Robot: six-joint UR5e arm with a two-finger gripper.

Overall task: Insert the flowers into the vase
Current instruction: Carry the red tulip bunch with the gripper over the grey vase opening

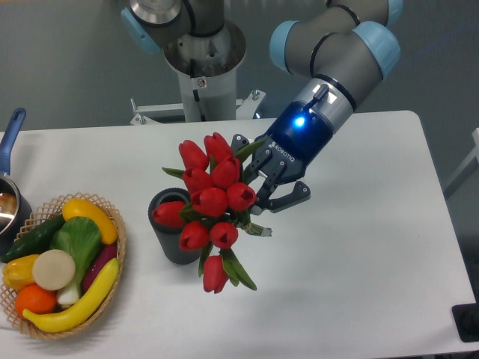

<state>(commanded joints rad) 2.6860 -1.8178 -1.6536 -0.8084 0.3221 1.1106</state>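
Just left of the gripper [263,196], the flowers [212,196] hang as a tight red bunch, their heads fanned out toward the camera and their green stems running back between the fingers. The fingers look closed around those stems, though the blooms hide the exact contact, so I judge it a grasp on the bouquet rather than an empty clench. The wrist is pitched over, which leaves the bunch lying almost sideways rather than upright; that tilt probably comes from having to hold the stems from the side.

Further left of the gripper and slightly lower stands the vase [171,234], dark grey and ribbed, upright on the white table [359,254]. Several tulips overlap its rim and mouth in this view, and one bloom seems to sit at the opening, but whether any stem is actually inside cannot be told. The bunch is clearly wider than the vase mouth, so the stems likely need to be swung down and centred over the opening before release.

Far to the left of the gripper rests a wicker basket [116,254] of toy vegetables, and beyond it a blue-handled pot [10,200].
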